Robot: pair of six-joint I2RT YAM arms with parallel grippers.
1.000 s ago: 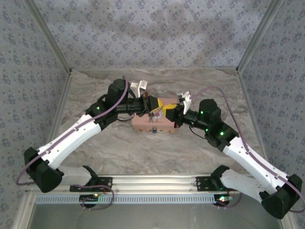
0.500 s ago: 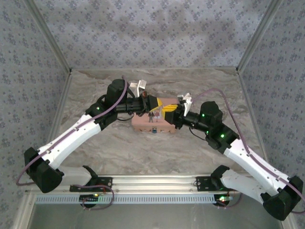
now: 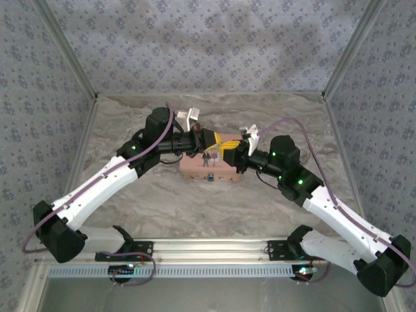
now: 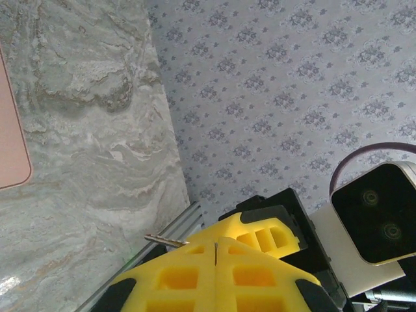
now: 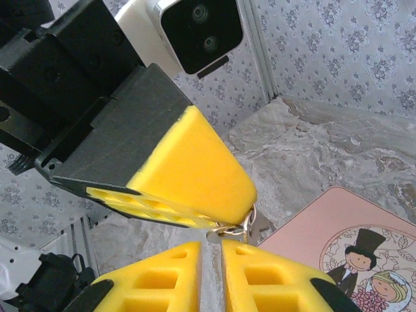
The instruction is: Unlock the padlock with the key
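left hand (image 4: pixel 214 246) clenched on one key (image 4: pixel 166 240), right hand (image 5: pixel 211 247) almost closed, grip i cannot tell, near one pink tin (image 5: pixel 312 221).

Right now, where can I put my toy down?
Bare grey marbled table lies between the pink rectangular tin and the near metal rail, and behind the tin to the patterned back wall. Crowded over the tin: left gripper and right gripper meet there.

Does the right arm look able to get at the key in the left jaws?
Probably yes: the jaws of the right arm sit tip to tip with the left jaws, the key jutting sideways from those, nothing between.
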